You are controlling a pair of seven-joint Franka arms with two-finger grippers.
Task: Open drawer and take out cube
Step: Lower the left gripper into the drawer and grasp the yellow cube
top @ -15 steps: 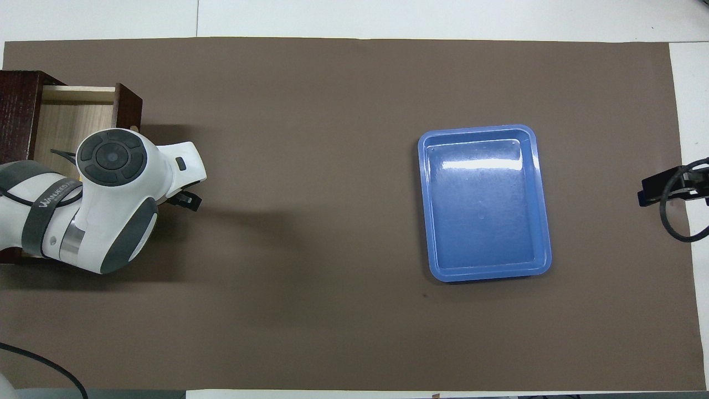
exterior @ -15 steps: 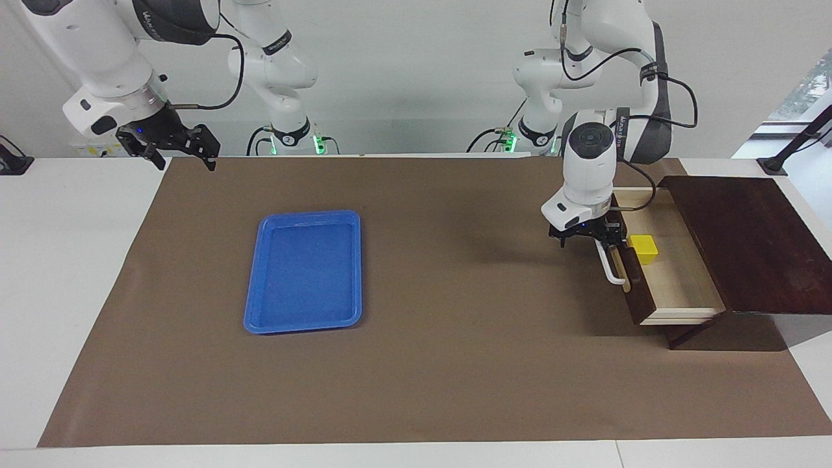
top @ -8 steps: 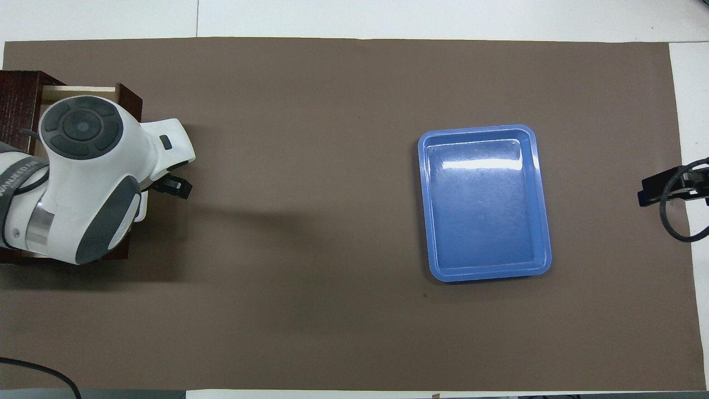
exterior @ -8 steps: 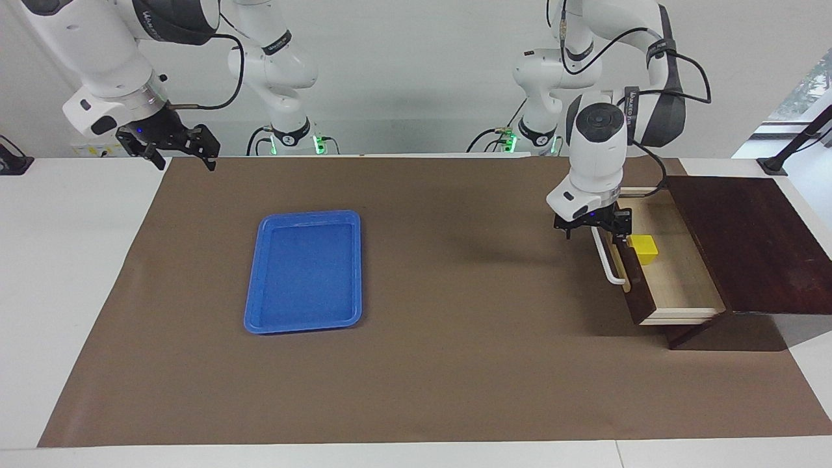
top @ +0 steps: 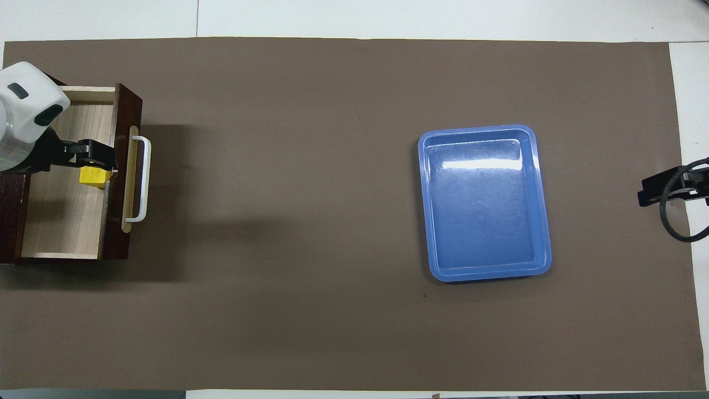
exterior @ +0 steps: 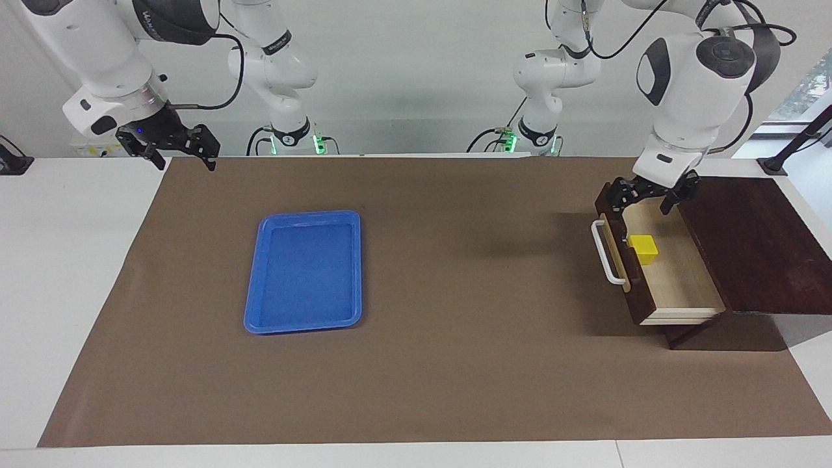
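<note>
Left claw (exterior: 653, 192) off the handle, now up over the open drawer (exterior: 673, 273), fingers apart. Cube (exterior: 643, 249) next. Right claw (exterior: 175, 148) waiting, apart.

White arms (exterior: 689, 84), grey joints, black cables.

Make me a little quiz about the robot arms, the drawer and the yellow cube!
1. True or false: the drawer is pulled open.
2. Where does the cube lie?
A. in the blue tray
B. in the drawer
C. on the brown mat
3. Fill in: the ____ gripper hangs over the drawer, while the right gripper waits at its own end of the table.

Key: 1 true; 2 B; 3 left.
</note>
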